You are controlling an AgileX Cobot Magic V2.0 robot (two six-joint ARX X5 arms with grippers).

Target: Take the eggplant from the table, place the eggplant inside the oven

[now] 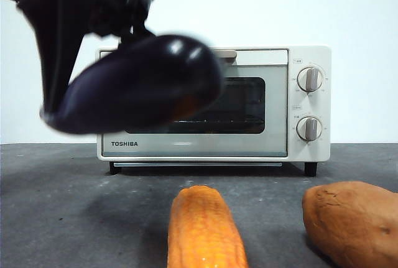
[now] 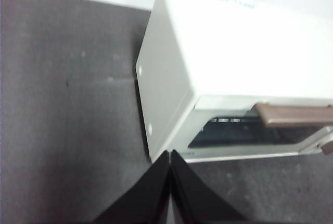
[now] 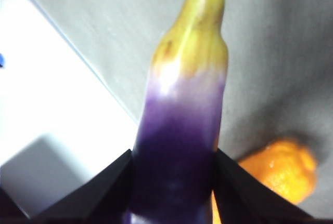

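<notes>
One claw, the right claw [image 3: 174,182], clamps the glossy, probably slippery eggplant [image 1: 140,84] near its thick end, while the left claw [image 2: 170,182] sits closed.

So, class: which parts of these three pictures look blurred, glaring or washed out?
Front view: the lifted eggplant is motion-blurred, with white glare spots; the oven stays sharp. Right wrist view: the eggplant's pale tip is overexposed and soft beyond the right gripper. Left wrist view: the oven top is washed out.
</notes>
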